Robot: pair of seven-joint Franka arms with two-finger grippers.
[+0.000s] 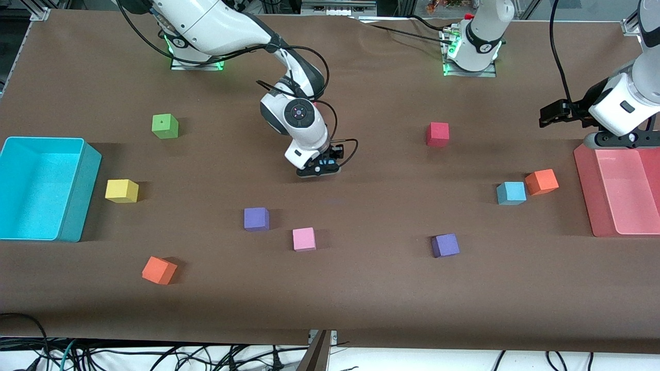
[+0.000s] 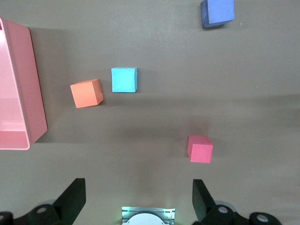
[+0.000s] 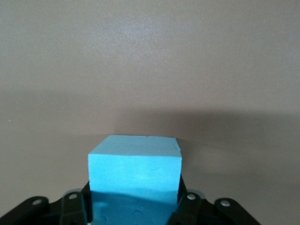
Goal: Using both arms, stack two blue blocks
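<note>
Right gripper [image 1: 320, 169] low over mid-table, fingers around a small sky-blue matte cube [image 3: 135, 176]; left gripper [image 2: 138, 199] wide open high above the table beside the pink tray [image 1: 588, 190]; no legible writing.

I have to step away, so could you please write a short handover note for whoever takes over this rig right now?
Right pincer: low near the table's middle, with one blue block between its fingers; whether it grips firmly cannot be told.
Left pincer: open, empty, waiting up high beside the pink tray at the left arm's end of the table.
Second blue block: on the table beside an orange block, toward the left arm's end.
Done: one blue block is at the right pincer.
Left: bring the two blue blocks together and stack them; nothing is stacked yet.
</note>
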